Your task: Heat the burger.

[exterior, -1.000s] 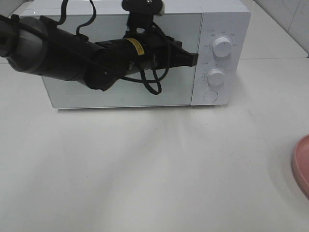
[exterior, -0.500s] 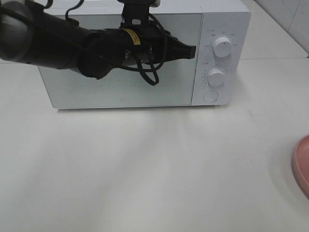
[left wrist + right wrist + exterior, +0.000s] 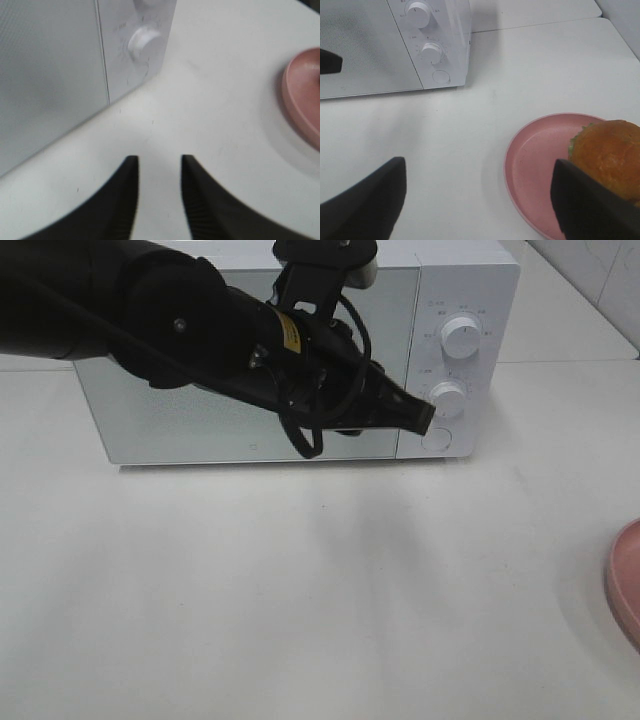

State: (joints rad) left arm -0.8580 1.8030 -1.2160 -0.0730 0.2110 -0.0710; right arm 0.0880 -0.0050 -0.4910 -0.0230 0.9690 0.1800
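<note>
Fingers of left gripper: slightly parted, narrow gap, nothing between them. Tips hang over bare white table, just in front of microwave at its control-panel corner. In exterior high view, gripper tip sits in front of lower panel, near the lower knob and round button; contact w/ either cannot be told. Left arm crosses in front of the microwave door, which is closed. Upper knob unobstructed.

Right gripper: fingers spread wide, holding nothing, above table. Burger sits on pink plate, toward the plate's far-right side, beside right-hand finger; not touched as far as visible. Burger partly cut off by frame edge; green lettuce frill shows under bun. Plate rests on table, well apart from microwave, to its front right. Only plate's rim shows at the right edge of exterior high view; burger out of that view.
</note>
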